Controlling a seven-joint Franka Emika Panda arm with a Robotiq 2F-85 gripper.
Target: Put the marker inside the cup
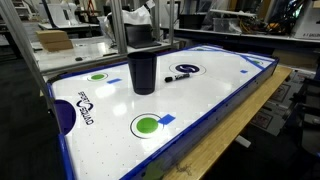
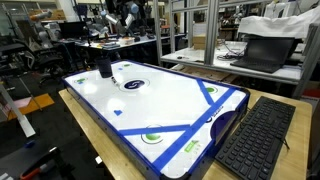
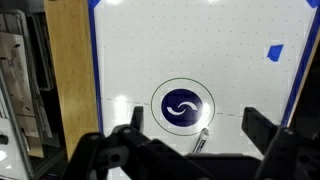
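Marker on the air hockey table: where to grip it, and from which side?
Mid-barrel, from straight above. The marker lies flat on the air hockey table, slim and long, so the open gripper should close across its narrow width, probably the steadiest hold.

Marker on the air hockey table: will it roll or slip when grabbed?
Likely rolls: the marker is a slim cylinder lying flat on the glossy table. Probably stiff and light, so the open gripper could knock it sideways.

The gripper (image 3: 193, 116) is hanging with its jaws spread wide, holding nothing. Its two dark fingers (image 3: 130, 128) are reaching in from the bottom edge of the wrist view.
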